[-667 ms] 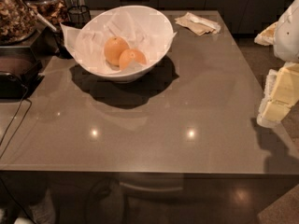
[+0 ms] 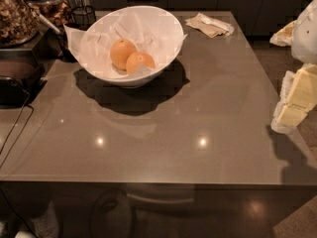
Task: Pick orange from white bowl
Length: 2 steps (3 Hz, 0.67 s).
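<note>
The white bowl (image 2: pixel 163 29), lined with crumpled white paper, stands at the back left of the grey table. Two round fruits lie in it, touching. The left one is the deeper-coloured orange (image 2: pixel 140 61). The right one is a slightly paler yellow-orange fruit (image 2: pixel 122 52). My gripper (image 2: pixel 293 108), white and cream-coloured, hangs at the right edge of the view beside the table's right side. It is far from the bowl and holds nothing that I can see.
The grey table (image 2: pixel 163 148) has its front edge near me. A crumpled napkin (image 2: pixel 209 25) lies at the back right. A black appliance (image 2: pixel 17 81) with a cable and jars of food (image 2: pixel 17 14) crowd the left side, close to the bowl.
</note>
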Each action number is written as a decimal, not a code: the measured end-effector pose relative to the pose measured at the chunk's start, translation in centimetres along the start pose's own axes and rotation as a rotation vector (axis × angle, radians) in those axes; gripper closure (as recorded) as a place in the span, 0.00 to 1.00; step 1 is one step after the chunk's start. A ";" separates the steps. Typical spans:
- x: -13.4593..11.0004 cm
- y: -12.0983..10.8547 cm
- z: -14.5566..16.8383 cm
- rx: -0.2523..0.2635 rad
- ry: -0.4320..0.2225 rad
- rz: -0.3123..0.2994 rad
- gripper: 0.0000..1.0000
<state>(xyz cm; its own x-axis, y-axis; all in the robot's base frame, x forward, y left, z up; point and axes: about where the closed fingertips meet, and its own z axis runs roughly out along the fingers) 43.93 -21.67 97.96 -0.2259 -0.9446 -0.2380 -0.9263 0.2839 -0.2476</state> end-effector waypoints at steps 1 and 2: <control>-1.0 -1.9 0.6 -0.035 0.019 0.066 0.00; -3.1 -4.7 1.9 -0.083 0.057 0.197 0.00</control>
<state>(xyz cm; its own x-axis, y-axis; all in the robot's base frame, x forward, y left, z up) 49.52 -19.78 98.07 -0.4195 -0.8806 -0.2201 -0.8837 0.4517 -0.1227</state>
